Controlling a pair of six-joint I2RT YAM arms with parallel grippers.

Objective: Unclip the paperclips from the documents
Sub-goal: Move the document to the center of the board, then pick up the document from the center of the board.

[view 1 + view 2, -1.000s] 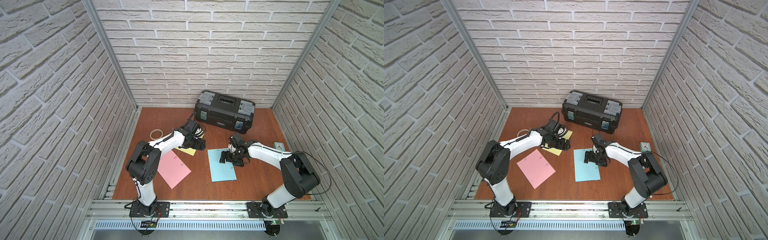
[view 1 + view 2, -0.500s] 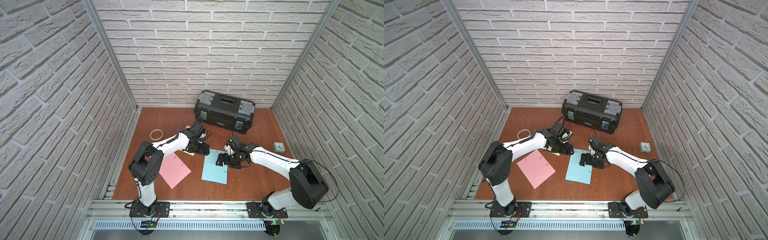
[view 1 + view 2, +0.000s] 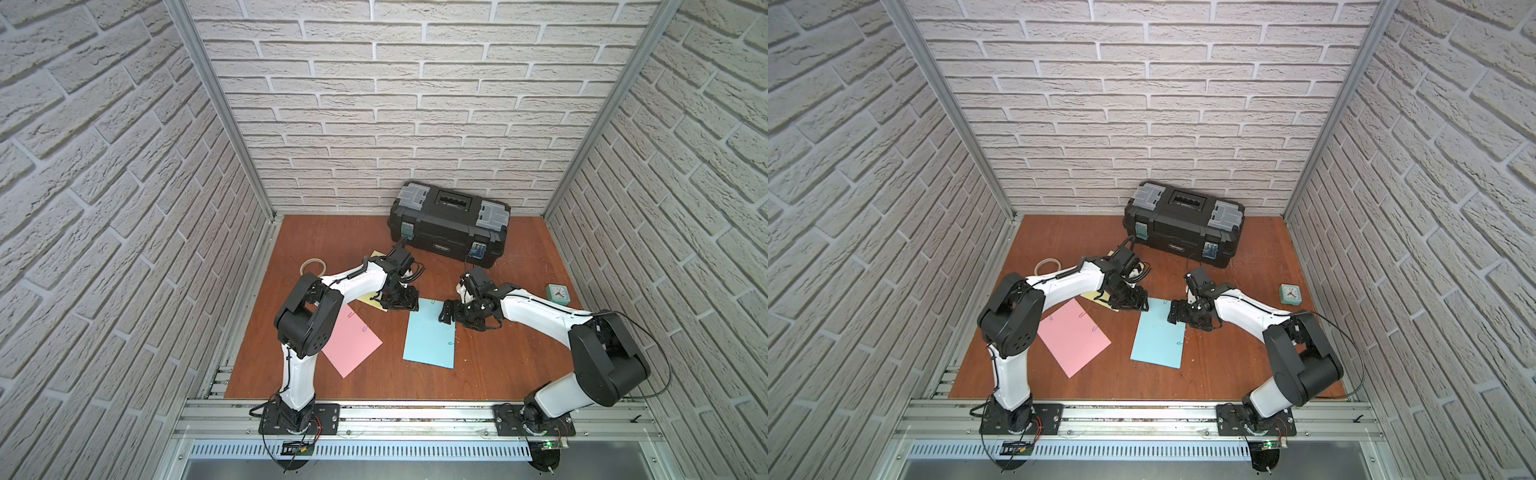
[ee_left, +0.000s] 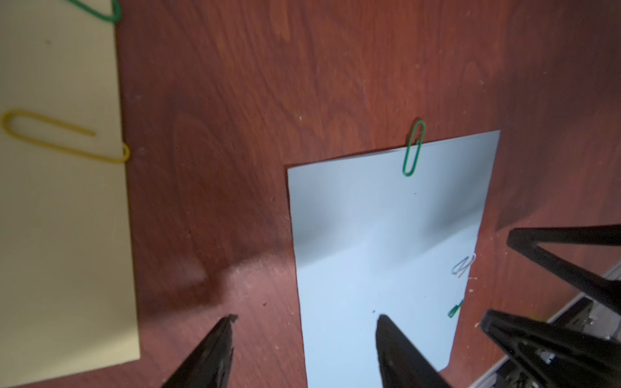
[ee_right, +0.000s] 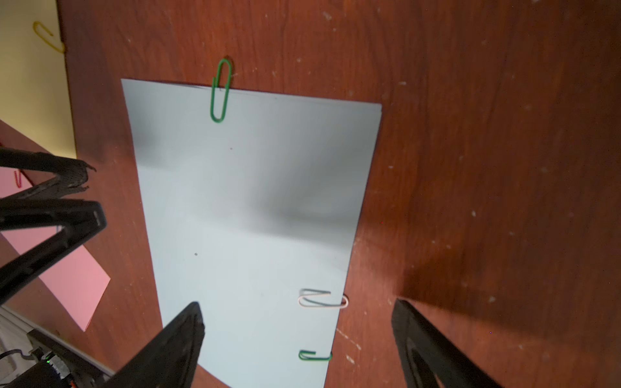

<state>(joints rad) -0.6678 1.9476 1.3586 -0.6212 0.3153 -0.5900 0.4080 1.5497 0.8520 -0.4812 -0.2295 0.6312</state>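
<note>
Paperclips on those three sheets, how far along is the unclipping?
Done: nothing visible. The blue sheet carries a green clip, a silver clip and a second green clip; the yellow sheet a yellow clip; the pink sheet shows clips too. In hand: left claw and right claw are open and empty at the blue sheet. Left: every clip.

Black toolbox point(image 3: 449, 232), tape roll point(image 3: 311, 260), teal clock point(image 3: 558, 292)

The yellow sheet point(image 4: 60, 235), pink sheet point(image 3: 351, 338) and blue sheet point(image 3: 430, 336) lie flat, paperclips point(image 5: 220, 90) clipped on their edges.
</note>
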